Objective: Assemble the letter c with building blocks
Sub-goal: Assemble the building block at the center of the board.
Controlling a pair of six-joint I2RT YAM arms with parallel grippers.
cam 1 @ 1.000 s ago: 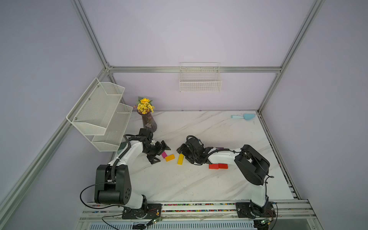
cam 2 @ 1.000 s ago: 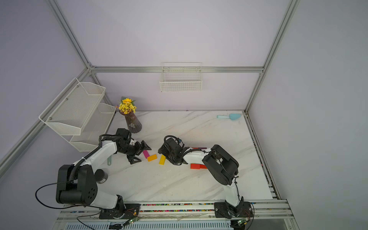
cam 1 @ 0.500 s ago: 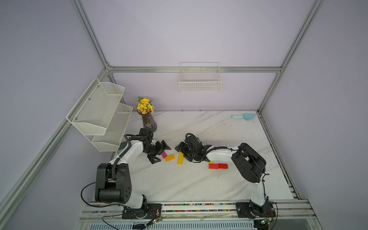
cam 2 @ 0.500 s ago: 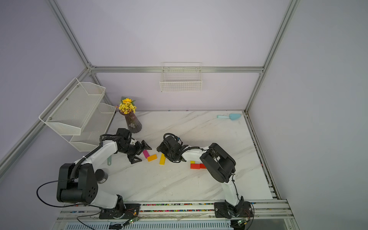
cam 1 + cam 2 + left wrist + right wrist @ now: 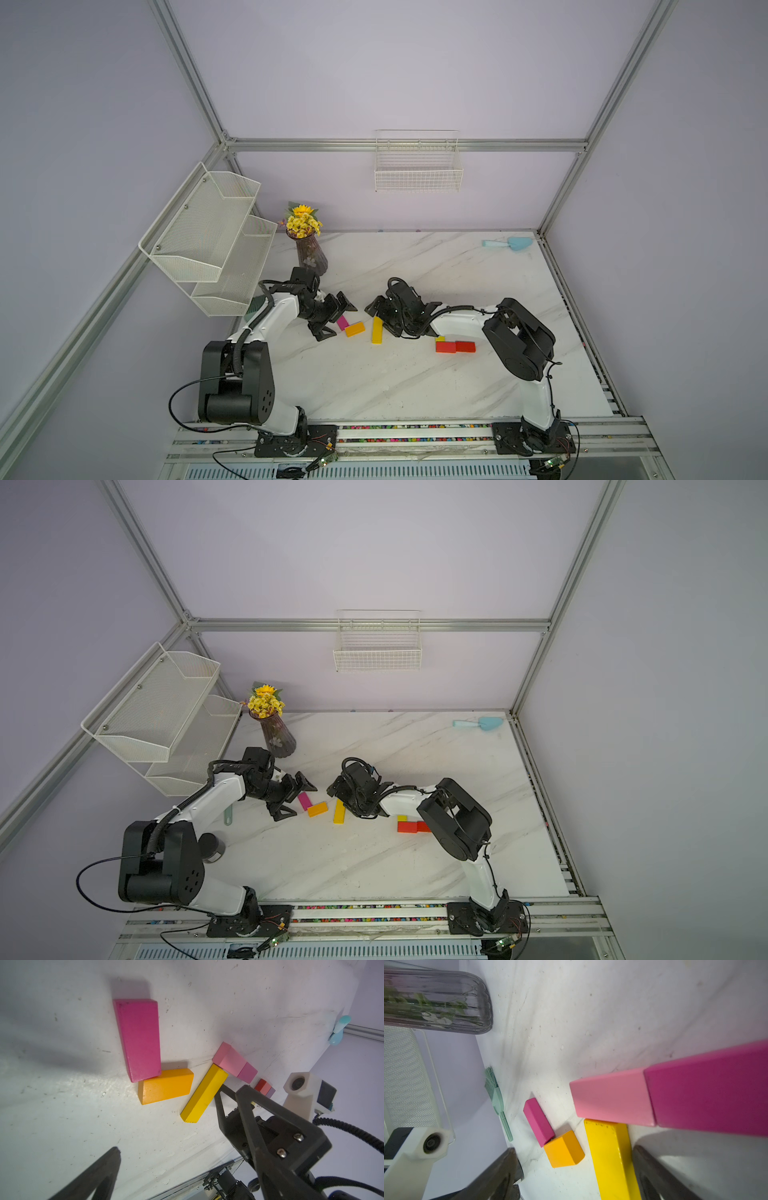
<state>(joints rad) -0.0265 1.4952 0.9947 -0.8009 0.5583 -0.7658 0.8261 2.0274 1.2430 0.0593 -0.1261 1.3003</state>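
Observation:
Several building blocks lie mid-table. A magenta block (image 5: 342,322) (image 5: 139,1039) touches an orange block (image 5: 354,328) (image 5: 166,1085). Beside them lies a long yellow block (image 5: 376,329) (image 5: 610,1157), whose end meets a light pink block (image 5: 228,1059) (image 5: 610,1099) joined to another magenta block (image 5: 708,1095). Two red blocks (image 5: 455,346) lie to the right. My left gripper (image 5: 336,316) stands open by the magenta block, holding nothing. My right gripper (image 5: 575,1176) is open and low, straddling the yellow block, with one of its fingers (image 5: 654,1174) next to it.
A glass vase of yellow flowers (image 5: 309,253) stands behind the left arm. A green brush (image 5: 497,1097) lies at the table's left edge under white mesh shelves (image 5: 208,232). A light blue scoop (image 5: 509,243) lies at the far right corner. A wire basket (image 5: 417,166) hangs on the back wall.
The right arm's elbow has drawn in to the left and its gripper has shifted slightly over the yellow block. The left arm and the other blocks have stayed put, but the yellow block has turned slightly.

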